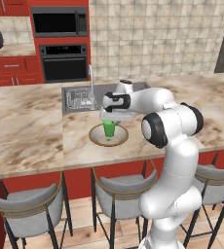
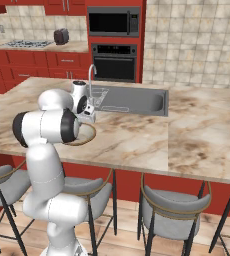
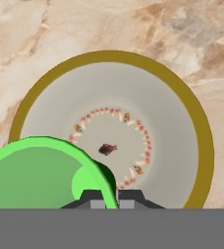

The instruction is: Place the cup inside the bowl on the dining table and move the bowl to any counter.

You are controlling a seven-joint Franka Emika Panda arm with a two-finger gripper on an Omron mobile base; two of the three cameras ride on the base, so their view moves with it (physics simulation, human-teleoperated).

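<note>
Over the beige-brown veined marble worktop (image 1: 31,126) of the dining island, I am holding the small bright green tumbler (image 1: 109,129) by its rim, fingers (image 3: 111,197) clenched on its wall, above the wide shallow beige-grey bowl with the brown-gold rim (image 3: 192,126). I am judging the placing step nearly done; next I am needing to lower, release, then grip the bowl's rim.
</note>
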